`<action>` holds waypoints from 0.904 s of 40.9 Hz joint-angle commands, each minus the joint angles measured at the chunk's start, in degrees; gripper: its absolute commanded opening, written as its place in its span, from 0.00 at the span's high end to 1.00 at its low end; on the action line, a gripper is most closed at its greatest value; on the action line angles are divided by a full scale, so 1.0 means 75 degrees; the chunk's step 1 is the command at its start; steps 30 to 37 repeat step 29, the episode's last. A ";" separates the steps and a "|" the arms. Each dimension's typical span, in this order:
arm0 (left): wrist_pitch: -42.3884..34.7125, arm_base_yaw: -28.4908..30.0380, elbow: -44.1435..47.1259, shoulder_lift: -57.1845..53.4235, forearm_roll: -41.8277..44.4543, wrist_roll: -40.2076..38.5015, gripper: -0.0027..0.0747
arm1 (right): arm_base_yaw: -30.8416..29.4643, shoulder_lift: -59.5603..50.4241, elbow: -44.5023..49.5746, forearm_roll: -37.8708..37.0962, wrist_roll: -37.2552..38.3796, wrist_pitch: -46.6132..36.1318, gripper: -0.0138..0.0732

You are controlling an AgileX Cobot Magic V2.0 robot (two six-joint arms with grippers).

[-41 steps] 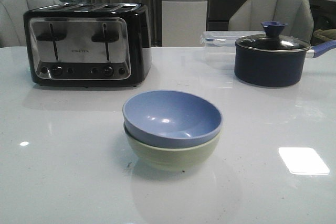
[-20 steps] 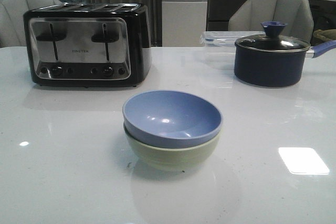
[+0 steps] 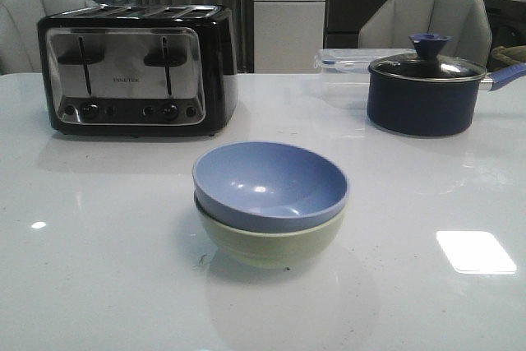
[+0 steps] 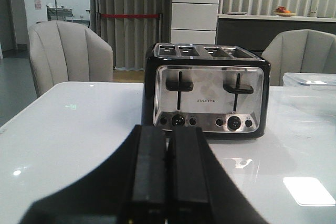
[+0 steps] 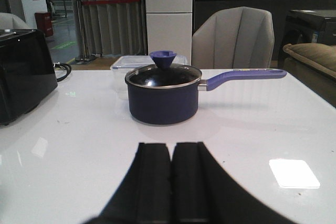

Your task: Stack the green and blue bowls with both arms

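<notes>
Blue bowl (image 3: 269, 182) nested in green bowl (image 3: 267, 240), mid-table toward the near edge | stack looks done; I see nothing left | left gripper (image 4: 167, 174) clenched, empty; right gripper (image 5: 171, 182) clenched, empty

My gripper (image 5: 171, 182) has its two fingers (image 5: 152, 182) pressed together, with nothing between them. They hang over the white table (image 5: 262, 129). Ahead of them stands the navy pot (image 5: 163, 100) with a glass lid (image 5: 163, 75), its blue handle (image 5: 241, 77) pointing toward the table's edge near the sofa. Just behind the pot is a clear box (image 5: 123, 64). The toaster (image 5: 23, 72) stands at the opposite edge. A grey chair (image 5: 233, 38) is behind the table's far edge.
</notes>
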 commanded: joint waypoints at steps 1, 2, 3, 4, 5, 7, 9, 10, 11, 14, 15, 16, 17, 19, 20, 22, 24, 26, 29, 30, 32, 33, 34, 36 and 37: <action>-0.0656 0.0003 0.0031 -0.0159 -0.0049 -0.0009 0.85 | -0.0047 -0.0147 -0.0029 -0.0079 -0.0252 -0.0446 0.78; -0.0656 0.0003 0.0031 -0.0159 -0.0049 -0.0009 0.85 | -0.0047 -0.0147 -0.0029 -0.0079 -0.0286 -0.0446 0.78; -0.0656 0.0003 0.0031 -0.0159 -0.0049 -0.0009 0.85 | -0.0047 -0.0147 -0.0029 -0.0079 -0.0373 -0.0446 0.78; -0.0656 0.0003 0.0031 -0.0159 -0.0049 -0.0009 0.85 | -0.0047 -0.0140 -0.0029 -0.0066 -0.0400 -0.0446 0.78; -0.0656 0.0003 0.0031 -0.0159 -0.0049 -0.0009 0.85 | -0.0047 -0.0140 -0.0029 -0.0041 -0.0399 -0.0446 0.78; -0.0656 0.0003 0.0031 -0.0159 -0.0049 -0.0009 0.85 | -0.0047 -0.0140 -0.0029 -0.0016 -0.0399 -0.0462 0.78; -0.0656 0.0003 0.0031 -0.0159 -0.0049 -0.0009 0.85 | -0.0047 -0.0140 -0.0029 -0.0014 -0.0399 -0.0455 0.78; -0.0656 0.0003 0.0031 -0.0159 -0.0049 -0.0009 0.85 | -0.0047 -0.0140 -0.0029 -0.0014 -0.0399 -0.0447 0.78; -0.0656 0.0003 0.0031 -0.0159 -0.0049 -0.0009 0.85 | -0.0047 -0.0140 -0.0029 -0.0014 -0.0399 -0.0447 0.78; -0.0656 0.0003 0.0031 -0.0159 -0.0049 -0.0009 0.85 | -0.0047 -0.0140 -0.0029 -0.0014 -0.0399 -0.0447 0.78; -0.0656 0.0003 0.0031 -0.0159 -0.0049 -0.0009 0.85 | -0.0047 -0.0140 -0.0029 -0.0014 -0.0399 -0.0447 0.78; -0.0656 0.0003 0.0031 -0.0159 -0.0049 -0.0009 0.85 | -0.0047 -0.0140 -0.0029 -0.0014 -0.0399 -0.0447 0.78; -0.0656 0.0003 0.0031 -0.0159 -0.0049 -0.0009 0.85 | -0.0047 -0.0140 -0.0029 -0.0014 -0.0399 -0.0447 0.78; -0.0656 0.0003 0.0031 -0.0159 -0.0049 -0.0009 0.85 | -0.0047 -0.0140 -0.0029 -0.0014 -0.0399 -0.0447 0.78; -0.0656 0.0003 0.0031 -0.0159 -0.0049 -0.0009 0.85 | -0.0047 -0.0140 -0.0029 -0.0014 -0.0399 -0.0447 0.78; -0.0656 0.0003 0.0031 -0.0159 -0.0049 -0.0009 0.85 | -0.0047 -0.0140 -0.0029 -0.0014 -0.0399 -0.0447 0.78; -0.0656 0.0003 0.0031 -0.0159 -0.0049 -0.0009 0.85 | -0.0047 -0.0140 -0.0029 -0.0014 -0.0399 -0.0447 0.78; -0.0656 0.0003 0.0031 -0.0159 -0.0049 -0.0009 0.85 | -0.0047 -0.0140 -0.0029 -0.0014 -0.0399 -0.0447 0.78; -0.0656 0.0003 0.0031 -0.0159 -0.0049 -0.0009 0.85 | -0.0047 -0.0140 -0.0029 -0.0014 -0.0399 -0.0447 0.78; -0.0656 0.0003 0.0031 -0.0159 -0.0049 -0.0009 0.85 | -0.0047 -0.0140 -0.0029 -0.0014 -0.0399 -0.0447 0.78; -0.0656 0.0003 0.0031 -0.0159 -0.0049 -0.0009 0.85 | -0.0047 -0.0140 -0.0029 -0.0014 -0.0399 -0.0447 0.78; -0.0656 0.0003 0.0031 -0.0159 -0.0049 -0.0009 0.85 | -0.0047 -0.0140 -0.0029 -0.0014 -0.0399 -0.0447 0.78; -0.0656 0.0003 0.0031 -0.0159 -0.0049 -0.0009 0.85 | -0.0047 -0.0140 -0.0029 -0.0014 -0.0399 -0.0447 0.78; -0.0656 0.0003 0.0031 -0.0159 -0.0049 -0.0009 0.85 | -0.0047 -0.0140 -0.0029 -0.0014 -0.0399 -0.0447 0.78; -0.0656 0.0003 0.0031 -0.0159 -0.0049 -0.0009 0.85 | -0.0047 -0.0140 -0.0029 -0.0014 -0.0399 -0.0447 0.78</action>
